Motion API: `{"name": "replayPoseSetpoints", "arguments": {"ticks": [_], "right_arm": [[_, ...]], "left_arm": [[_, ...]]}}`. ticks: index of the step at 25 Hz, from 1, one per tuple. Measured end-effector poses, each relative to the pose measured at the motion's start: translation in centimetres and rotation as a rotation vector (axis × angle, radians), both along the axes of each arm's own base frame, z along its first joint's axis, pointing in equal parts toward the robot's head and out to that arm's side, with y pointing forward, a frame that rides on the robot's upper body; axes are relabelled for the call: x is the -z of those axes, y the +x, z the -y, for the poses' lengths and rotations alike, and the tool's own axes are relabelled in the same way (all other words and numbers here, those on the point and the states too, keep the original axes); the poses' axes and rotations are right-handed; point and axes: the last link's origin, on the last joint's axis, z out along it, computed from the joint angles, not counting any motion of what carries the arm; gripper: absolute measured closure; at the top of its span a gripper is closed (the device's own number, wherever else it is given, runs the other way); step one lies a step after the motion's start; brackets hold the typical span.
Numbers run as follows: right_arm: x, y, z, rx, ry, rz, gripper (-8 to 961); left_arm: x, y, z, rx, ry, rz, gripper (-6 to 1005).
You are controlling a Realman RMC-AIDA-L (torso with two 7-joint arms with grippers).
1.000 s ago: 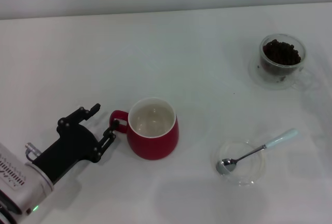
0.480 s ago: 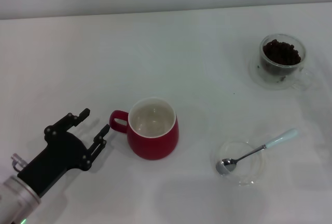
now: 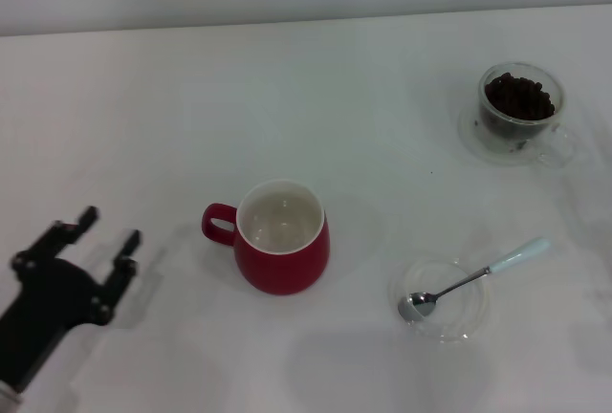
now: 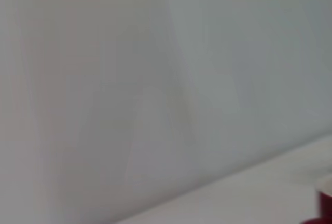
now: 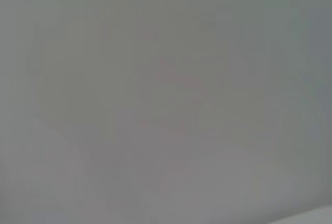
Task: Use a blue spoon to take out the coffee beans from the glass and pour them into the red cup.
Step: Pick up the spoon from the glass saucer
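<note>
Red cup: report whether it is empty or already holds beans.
Empty. The red cup stands upright and its white inside shows bare in the head view; the coffee beans all sit in the glass.

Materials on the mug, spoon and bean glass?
Mug: looks like glazed ceramic, glossy red outside, white inside. Spoon: shiny metal bowl and stem, pale blue handle, plastic or ceramic, can't tell. Glass: clear, thick-walled glass by the look; beans show through.

Even soft light; blurred wrist views
</note>
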Motion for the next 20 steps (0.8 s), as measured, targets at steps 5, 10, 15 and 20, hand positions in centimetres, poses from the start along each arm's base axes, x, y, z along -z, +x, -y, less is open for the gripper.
{"name": "replayPoseSetpoints", "arguments": {"ticks": [5, 10, 15, 20], "right_arm": [[0.1, 0.1, 0.6, -0.045, -0.086, -0.285, 188], [0.5, -0.3, 0.7, -0.074, -0.148, -0.433, 188], [1.2, -0.6, 1.0, -0.076, -0.195, -0.606, 188], [2.2, -1.1, 1.3, -0.077, -0.26, -0.7, 188]], "left_arm": [[-2.3, -1.3, 0.6, -0.065, 0.134, 0.046, 483], [-3.7, -1.9, 0.4, -0.091, 0.21, 0.054, 482], [-5.1, -2.1, 0.1, -0.084, 0.284, 0.056, 483], [-6.4, -2.5, -0.1, -0.096, 0.364, 0.06, 483]]}}
